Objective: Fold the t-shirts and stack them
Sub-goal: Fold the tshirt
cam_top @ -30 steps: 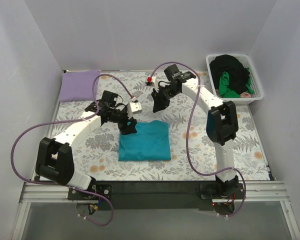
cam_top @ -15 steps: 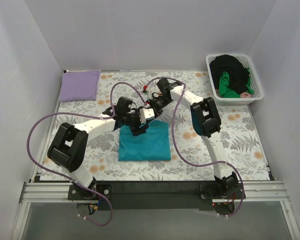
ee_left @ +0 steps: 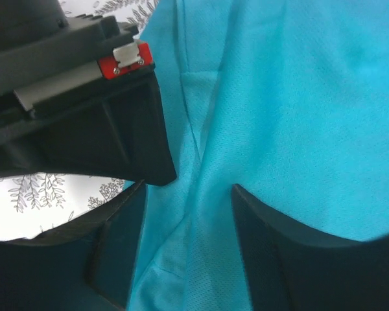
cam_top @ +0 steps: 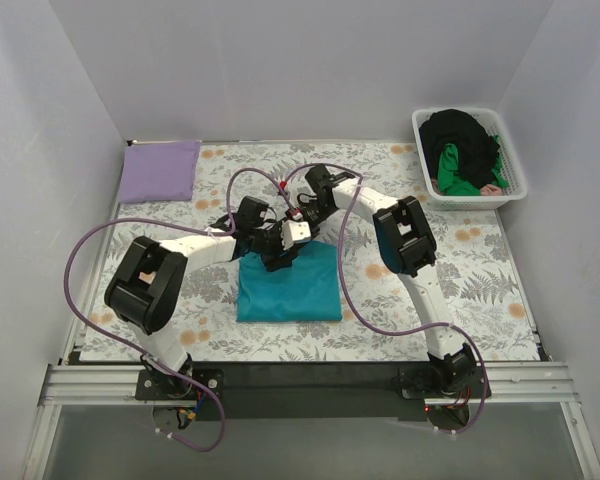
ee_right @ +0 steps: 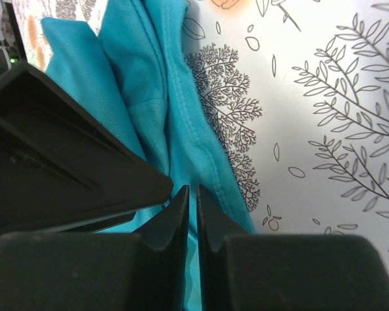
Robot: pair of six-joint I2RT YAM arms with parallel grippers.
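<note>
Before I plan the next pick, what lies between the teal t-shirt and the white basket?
In the top view, the right arm crosses that stretch above the floral tablecloth, its elbow roughly midway between the teal t-shirt and the basket.

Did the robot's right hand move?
Yes. The right hand moved left, away from the white basket, and reached the teal shirt's far edge.

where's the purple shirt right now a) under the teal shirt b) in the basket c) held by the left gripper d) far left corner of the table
d, the purple shirt lies folded flat at the far left, apart from the teal shirt and the basket.
</note>
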